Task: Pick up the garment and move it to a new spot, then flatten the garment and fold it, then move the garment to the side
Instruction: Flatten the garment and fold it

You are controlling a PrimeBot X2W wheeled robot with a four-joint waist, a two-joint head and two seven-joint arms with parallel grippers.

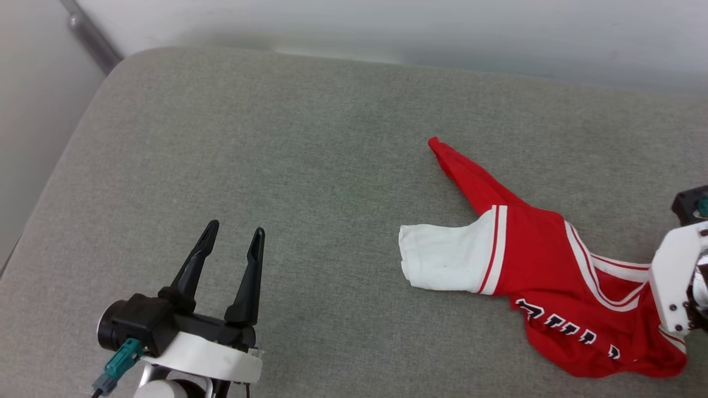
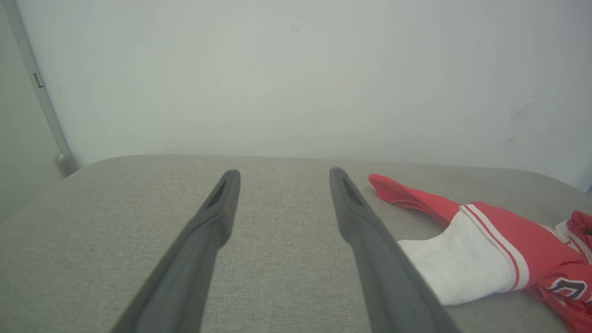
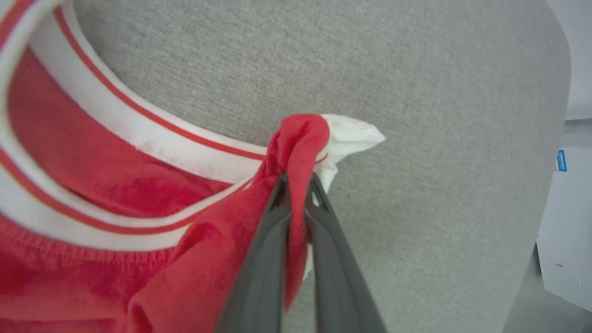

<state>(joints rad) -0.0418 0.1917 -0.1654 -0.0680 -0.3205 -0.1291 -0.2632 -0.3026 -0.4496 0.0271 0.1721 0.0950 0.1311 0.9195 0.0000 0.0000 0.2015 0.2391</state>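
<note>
On your left, the left gripper point(image 1: 236, 228) is hovering over bare cushion point(image 1: 276, 138) with its fingers spread wide and nothing between them. It is well apart from the garment point(image 1: 531, 249), so I judge it is waiting its turn rather than working. Its wrist view is looking low across the cushion toward the wall point(image 2: 296, 69). That view is giving you what the head view is not: how flat the white sleeve point(image 2: 462, 259) is lying, seen almost edge-on.

Toward the middle, the garment is lying crumpled on the right half of the cushion. The sleeve is pointing left, a red corner point(image 1: 442, 152) is trailing toward the far edge, and black lettering point(image 1: 564, 323) is showing in part along the near fold.

At the right, the right gripper point(image 3: 298, 180) is pinching a bunched fold of red cloth, with a scrap of white caught beside it, close by the striped neck trim point(image 3: 138, 122). The fingers are pressing almost together on the cloth. In the head view its pale housing point(image 1: 672, 276) is covering the pinch itself, so the right wrist view is the one to trust for the grip. That view is also showing you the cushion's rounded end and a white box point(image 3: 564, 222) beyond it.

A hold near the neck is likely there to shift part of the shirt — you seem to be in an adjusting step, with most of the cloth resting on the cushion. The pinch is narrow, so be watching for slip as the cloth shifts.
</note>
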